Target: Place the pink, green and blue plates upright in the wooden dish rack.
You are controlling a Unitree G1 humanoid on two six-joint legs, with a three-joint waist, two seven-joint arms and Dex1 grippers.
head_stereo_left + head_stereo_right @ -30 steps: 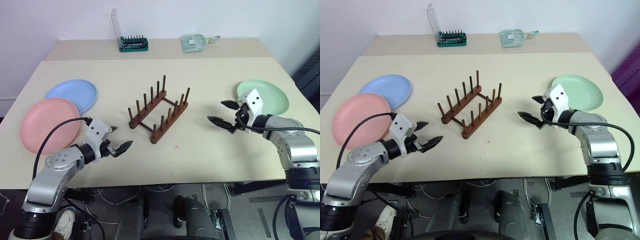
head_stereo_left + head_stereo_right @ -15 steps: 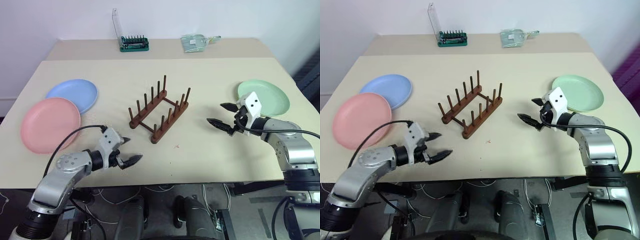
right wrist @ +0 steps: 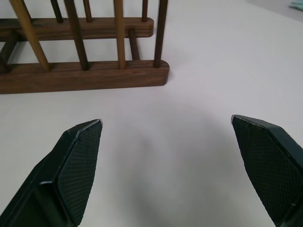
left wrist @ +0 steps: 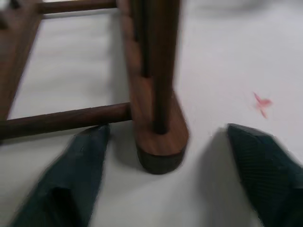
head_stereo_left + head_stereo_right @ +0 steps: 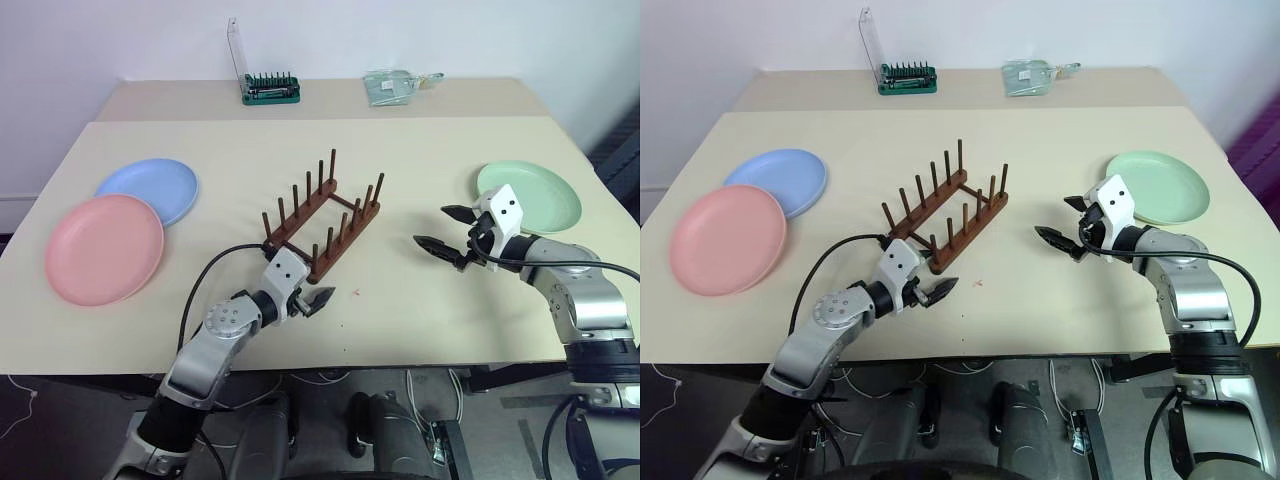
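The wooden dish rack stands empty at the table's middle, set at a slant. At the left lies the pink plate, flat, with the blue plate just behind it and partly under its rim. The green plate lies flat at the right. My left gripper is low at the rack's near end. In the left wrist view its open fingers straddle the end of one rail without touching it. My right gripper hovers open and empty, left of the green plate and facing the rack.
A green screwdriver-bit holder with a raised clear lid and a clear plastic packet sit on the far table. A small red mark is on the tabletop by the left gripper. The table's front edge runs close below both arms.
My left arm swung right from beside the pink plate to the rack's near end, and its fingers narrowed somewhat. The right arm has not moved.
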